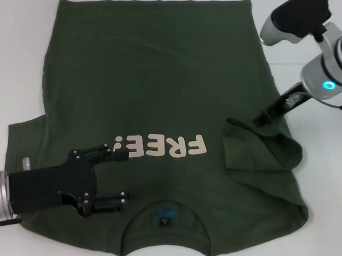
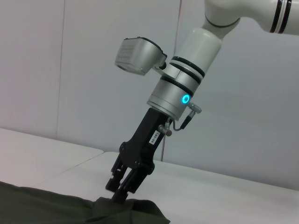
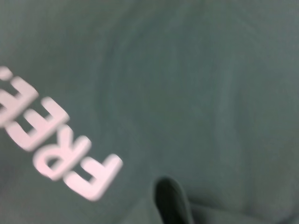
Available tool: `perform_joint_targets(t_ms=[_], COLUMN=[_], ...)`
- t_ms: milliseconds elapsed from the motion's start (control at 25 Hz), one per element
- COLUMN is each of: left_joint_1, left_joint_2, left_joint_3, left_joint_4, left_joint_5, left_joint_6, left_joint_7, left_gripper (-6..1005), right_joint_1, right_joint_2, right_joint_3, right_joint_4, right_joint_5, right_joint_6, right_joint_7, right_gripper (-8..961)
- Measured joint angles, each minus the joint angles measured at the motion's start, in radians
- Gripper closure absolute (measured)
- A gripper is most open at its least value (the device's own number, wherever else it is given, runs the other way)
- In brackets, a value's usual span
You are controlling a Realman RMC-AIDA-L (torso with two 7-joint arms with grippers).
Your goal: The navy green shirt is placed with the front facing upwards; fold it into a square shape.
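Observation:
The navy green shirt (image 1: 155,88) lies flat on the white table, front up, its pale "FREE!" print (image 1: 162,146) and collar (image 1: 165,215) nearest me. My left gripper (image 1: 122,177) hovers open over the chest, left of the collar, holding nothing. At the shirt's right side, my right gripper (image 1: 262,121) is part open over the sleeve (image 1: 260,153), which is lifted and folded inward over the body. From the left wrist view, the right gripper (image 2: 119,195) is part open by a raised bunch of fabric (image 2: 131,210). The right wrist view holds only the shirt (image 3: 196,84) and its print (image 3: 56,144).
Bare white table (image 1: 321,167) surrounds the shirt on the right and far left (image 1: 18,72). A pale wall (image 2: 56,70) stands behind the table. The right arm (image 1: 330,66) reaches in from the upper right.

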Motion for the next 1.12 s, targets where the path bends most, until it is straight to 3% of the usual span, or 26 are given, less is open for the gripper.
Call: perform_joint_targets(t_ms=[280,1120], left_joint_1=[0.0,0.0], left_joint_2=[-0.001,-0.001], left_joint_3=[0.0,-0.011], left_joint_4=[-0.003,-0.012], left_joint_5=[0.0,-0.002], left_joint_6=[0.0,0.0], left_joint_7=[-0.001,0.002], left_gripper=[172,171], right_joint_1=[-0.016,-0.05], right_joint_2=[0.007,-0.002], right_joint_3=[-0.005,-0.167], right_joint_4=[-0.069,-0.068], right_joint_5=[-0.075,-0.078], right_joint_6=[-0.061,-0.072], right_joint_7=[-0.005,0.047], right_gripper=[530,534])
